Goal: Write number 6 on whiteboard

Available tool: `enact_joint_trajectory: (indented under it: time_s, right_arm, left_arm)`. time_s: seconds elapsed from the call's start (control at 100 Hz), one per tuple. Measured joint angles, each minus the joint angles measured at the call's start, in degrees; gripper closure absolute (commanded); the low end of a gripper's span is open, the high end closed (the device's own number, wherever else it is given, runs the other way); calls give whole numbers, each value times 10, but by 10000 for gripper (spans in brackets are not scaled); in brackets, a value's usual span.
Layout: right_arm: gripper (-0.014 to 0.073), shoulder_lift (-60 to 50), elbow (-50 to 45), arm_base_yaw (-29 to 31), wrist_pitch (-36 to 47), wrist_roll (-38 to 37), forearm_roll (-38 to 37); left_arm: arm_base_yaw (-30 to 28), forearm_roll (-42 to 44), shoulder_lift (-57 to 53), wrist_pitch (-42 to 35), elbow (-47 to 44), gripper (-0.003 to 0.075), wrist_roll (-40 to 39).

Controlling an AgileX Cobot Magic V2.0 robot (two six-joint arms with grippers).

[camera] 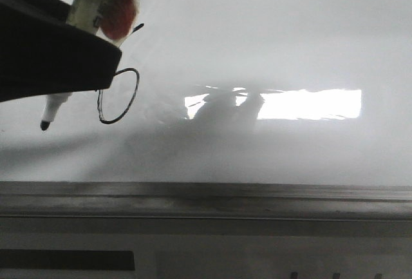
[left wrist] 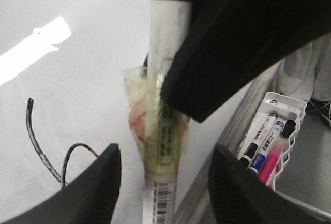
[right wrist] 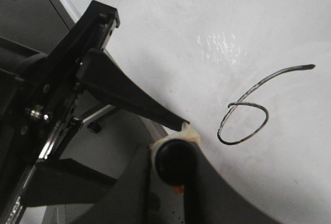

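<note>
With the number 6 (right wrist: pixel 247 111) drawn whole at the left of the whiteboard (camera: pixel 270 47), a gripper (camera: pixel 51 60) clamped on the marker (camera: pixel 55 108) hangs tip clear of the glossy surface, so only drawing back appears left.

A white wire basket (left wrist: pixel 287 111) hangs at the side, below the grey rail (camera: pixel 206 198). Inside it stand several markers: two white ones with black caps (left wrist: pixel 257 136), one with a blue cap (left wrist: pixel 262 158), and a pink one (left wrist: pixel 273 163). They lean close together, touching each other. A dark strip (camera: pixel 67 259) runs along the panel below the rail.
</note>
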State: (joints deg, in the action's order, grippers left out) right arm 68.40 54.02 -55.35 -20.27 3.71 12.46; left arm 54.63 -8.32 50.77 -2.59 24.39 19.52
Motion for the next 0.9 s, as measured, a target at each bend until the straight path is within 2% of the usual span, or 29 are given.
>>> enact_joint_trajectory:
  time_s: [0.03,0.04,0.05,0.08,0.1,0.16,0.22,0.29,0.36,0.43,0.52,0.71,0.81,0.9]
  right_arm:
    - [665,0,0,0,-1,0,0]
    - [665,0,0,0,-1,0,-1]
    - [665,0,0,0,-1,0,-1]
    - [665,0,0,0,-1,0,-1]
    - [665,0,0,0,-1,0,-2]
    - [661,0,0,0,-1,0,-2]
    - [604,0,0,0,-2,0,-3]
    - [413,0,0,0,-5,0,-3]
    - [134,1,0,0,-9,1,-4]
    - [-10,1,0,7,-11,1,-4]
    - [-13,1,0,20,-12,1,-4]
    - [88,1,0,30,-14,1,-5]
    - [95,1,0,30,-14,1,-5]
    - [95,1,0,30,-14,1,-5]
  left_arm:
    - [-3,-1,0,5,0,555,0]
    - [-3,-1,0,8,0,613,0]
    - [-4,-1,0,10,0,613,0]
    - [-5,-2,0,17,0,712,0]
    - [-6,-2,0,21,0,745,0]
    - [-9,-3,0,29,0,741,0]
    - [-9,-6,0,31,0,741,0]
    - [-9,-14,0,32,0,741,1]
    - [-10,-37,0,34,0,741,1]
    - [-22,-91,0,35,0,741,1]
    - [-55,-174,0,35,0,741,1]
    - [-174,-325,0,55,1,741,-1]
    - [-219,-354,4,110,7,741,-1]
    - [-236,-366,19,138,12,741,-1]
